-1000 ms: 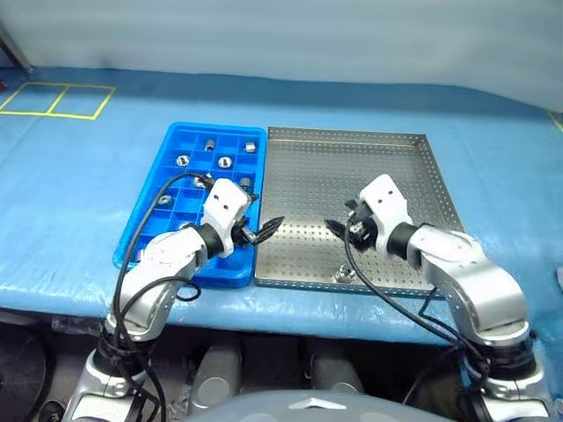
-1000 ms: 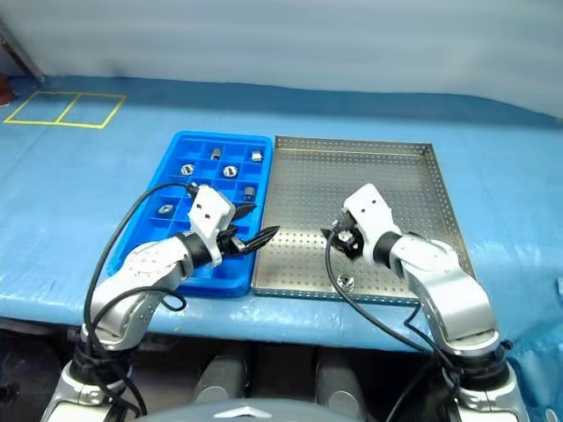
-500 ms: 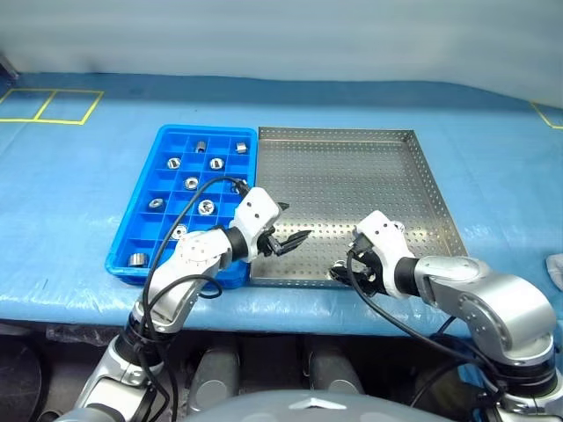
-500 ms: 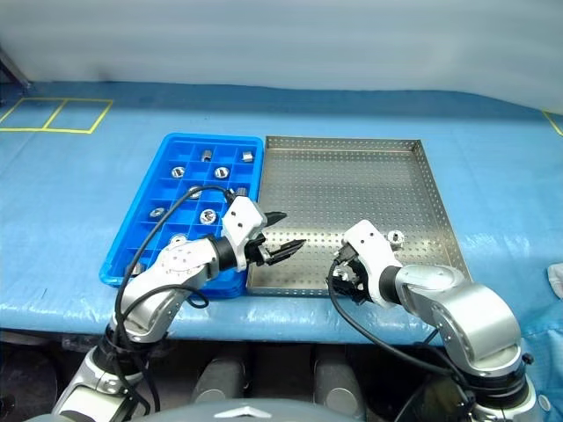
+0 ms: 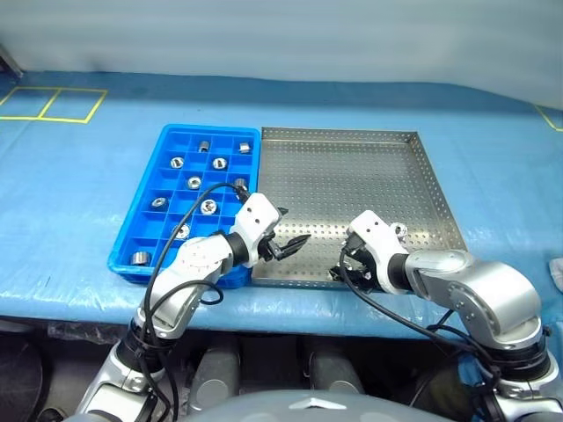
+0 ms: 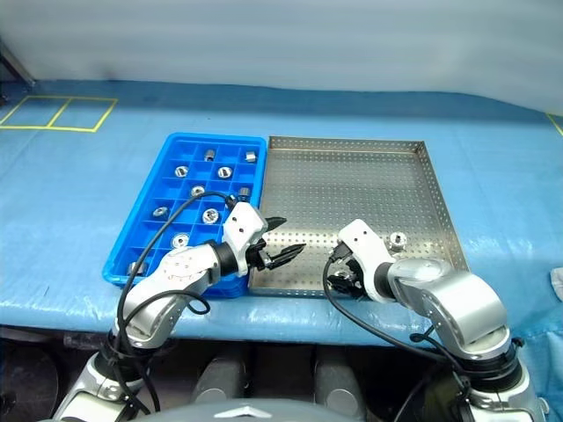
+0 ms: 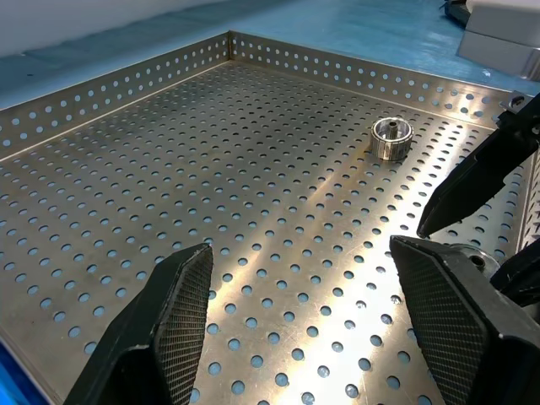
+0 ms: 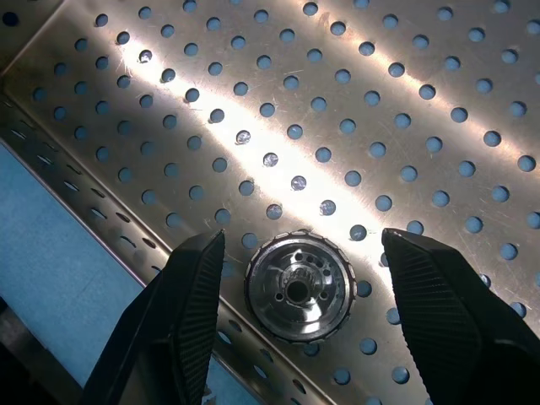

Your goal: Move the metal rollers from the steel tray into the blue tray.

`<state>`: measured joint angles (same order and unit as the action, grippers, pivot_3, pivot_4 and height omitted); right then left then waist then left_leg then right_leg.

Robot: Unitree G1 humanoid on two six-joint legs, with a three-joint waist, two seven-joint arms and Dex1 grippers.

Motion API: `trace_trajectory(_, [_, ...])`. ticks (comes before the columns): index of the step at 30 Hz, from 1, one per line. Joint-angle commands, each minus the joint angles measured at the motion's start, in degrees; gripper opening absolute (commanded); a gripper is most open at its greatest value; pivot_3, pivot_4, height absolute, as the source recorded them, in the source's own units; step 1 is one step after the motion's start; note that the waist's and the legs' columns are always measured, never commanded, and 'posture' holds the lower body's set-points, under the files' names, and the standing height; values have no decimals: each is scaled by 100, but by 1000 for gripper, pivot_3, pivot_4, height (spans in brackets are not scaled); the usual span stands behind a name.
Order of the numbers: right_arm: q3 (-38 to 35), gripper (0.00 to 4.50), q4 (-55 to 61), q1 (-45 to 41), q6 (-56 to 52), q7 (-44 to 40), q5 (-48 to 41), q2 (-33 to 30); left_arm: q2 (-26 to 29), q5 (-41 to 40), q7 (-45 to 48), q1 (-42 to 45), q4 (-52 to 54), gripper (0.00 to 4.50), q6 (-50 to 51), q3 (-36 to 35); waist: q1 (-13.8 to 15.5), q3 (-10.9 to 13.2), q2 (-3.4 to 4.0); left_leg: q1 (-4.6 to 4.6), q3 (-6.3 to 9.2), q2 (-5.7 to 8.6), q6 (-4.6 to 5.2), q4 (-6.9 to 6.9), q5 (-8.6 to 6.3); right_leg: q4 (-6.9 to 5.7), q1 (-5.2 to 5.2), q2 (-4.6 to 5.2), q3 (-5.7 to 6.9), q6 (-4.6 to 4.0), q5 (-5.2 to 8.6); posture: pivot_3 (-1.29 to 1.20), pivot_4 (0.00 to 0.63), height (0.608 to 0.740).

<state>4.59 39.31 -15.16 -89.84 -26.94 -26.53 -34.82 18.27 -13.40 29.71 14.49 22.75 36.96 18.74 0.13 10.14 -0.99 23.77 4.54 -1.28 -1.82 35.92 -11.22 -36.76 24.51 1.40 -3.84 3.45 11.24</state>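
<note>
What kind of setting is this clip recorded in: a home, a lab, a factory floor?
Most likely a robot test bench or workshop, not a home: a long table under a blue cover, yellow tape squares marked on it, and a perforated steel tray beside a compartmented blue tray holding metal rollers.

Metal rollers (image 5: 208,207) in the blue tray (image 5: 211,129): ten
Metal rollers on the steel tray (image 5: 352,176): two
Trays: two

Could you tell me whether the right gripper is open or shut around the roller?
Open: the right gripper straddles the roller, fingers apart and clear of it.
</note>
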Motion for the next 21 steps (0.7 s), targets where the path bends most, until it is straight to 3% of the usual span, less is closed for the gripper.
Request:
trace_trajectory(1, [218,3141,-178,71,-265,-41,-194,-168,-49,71,-60,18,277,3642,-40,78,25,0,-1,0,0,0,1,0,0,0,0,0,0,0,0,150,150,740])
trace_trajectory(17, [634,3141,-879,-430,-266,51,-1792,-1262,-481,102,-379,-367,358,3642,-138,328,328,-1,-1,14,6,7,35,-2,-22,20,-4,1,0,13,20,210,150,740])
trace_trajectory(21, [745,2209,-1045,-568,-266,274,-2170,-1436,-558,120,-425,-422,375,3642,-149,350,377,-1,-1,13,7,7,37,-1,-23,21,-6,1,0,13,21,218,150,740])
